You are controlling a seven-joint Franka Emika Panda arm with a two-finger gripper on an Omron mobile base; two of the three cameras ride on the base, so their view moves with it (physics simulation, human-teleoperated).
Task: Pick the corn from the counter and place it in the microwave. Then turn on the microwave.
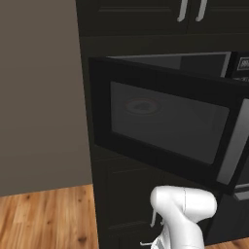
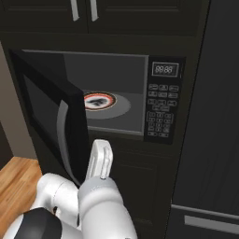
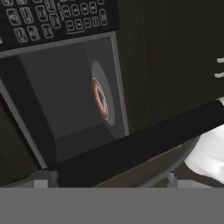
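The black microwave [image 2: 161,112] stands with its door [image 2: 51,112] swung out to the left, the curved silver handle [image 2: 63,135] facing me. Inside lies the red-ringed turntable plate [image 2: 99,101], dark at its centre. In the left base view the plate [image 1: 142,106] shows faintly through the door window [image 1: 165,121]. My gripper [image 3: 109,181] is open with nothing between its fingertips. It looks, rolled sideways, over the door's black edge [image 3: 131,148] into the cavity at the plate [image 3: 99,98] and keypad [image 3: 52,19]. The corn and the counter are out of view.
Black cabinets with silver handles [image 1: 189,9] hang above the microwave. A tall black panel [image 2: 210,116] stands to its right, with a drawer handle [image 2: 210,224] low down. A grey wall [image 1: 39,97] and wooden floor [image 1: 44,214] lie to the left.
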